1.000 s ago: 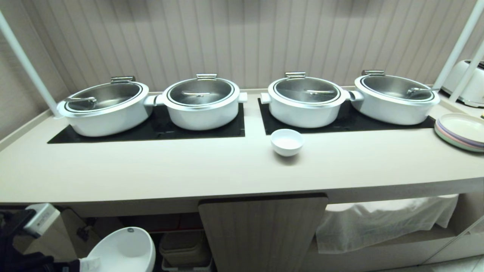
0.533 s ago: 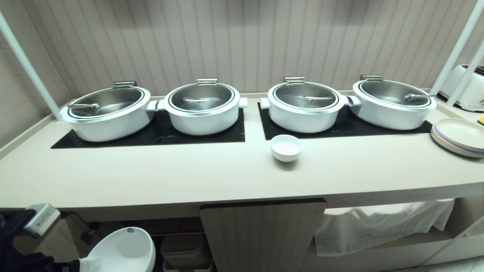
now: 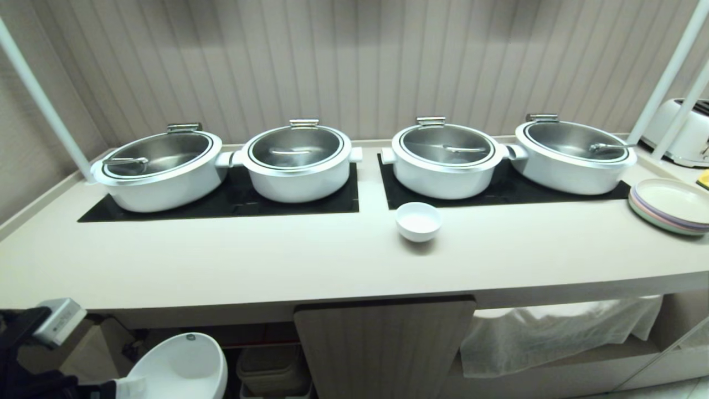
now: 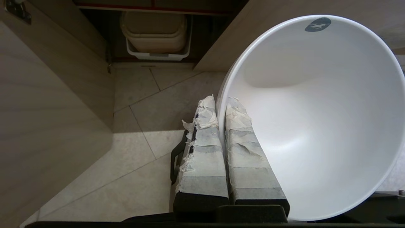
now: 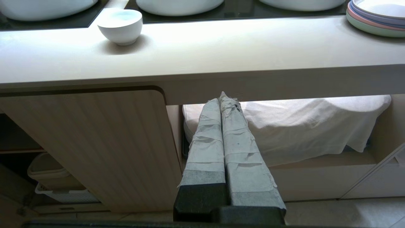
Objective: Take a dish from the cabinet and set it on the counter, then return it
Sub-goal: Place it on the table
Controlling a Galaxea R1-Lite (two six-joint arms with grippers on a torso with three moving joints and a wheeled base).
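My left gripper (image 4: pixel 221 101) is shut on the rim of the dish (image 4: pixel 316 120), a white bowl with a dark mark near its rim. One taped finger lies inside the wall and one outside. In the head view the dish (image 3: pixel 183 368) hangs low at the left with the left gripper (image 3: pixel 119 385), below the counter (image 3: pixel 277 266) and in front of the cabinet's open dark compartment (image 3: pixel 260 338). A ribbed cabinet door (image 3: pixel 385 349) stands closed beside it. My right gripper (image 5: pixel 221 98) is shut and empty, held low in front of the cabinet.
A plain white bowl (image 3: pixel 419 221) stands on the counter before several white lidded pots (image 3: pixel 296 160) on black hobs. Stacked pastel plates (image 3: pixel 670 206) and a toaster (image 3: pixel 678 133) are at the right. Beige bins (image 4: pixel 155 34) sit inside the cabinet. A white cloth (image 3: pixel 554 332) covers the right shelf.
The whole head view has shifted, with the counter and pots now lower in the picture, so the camera has moved. The left gripper keeps its hold on the dish.
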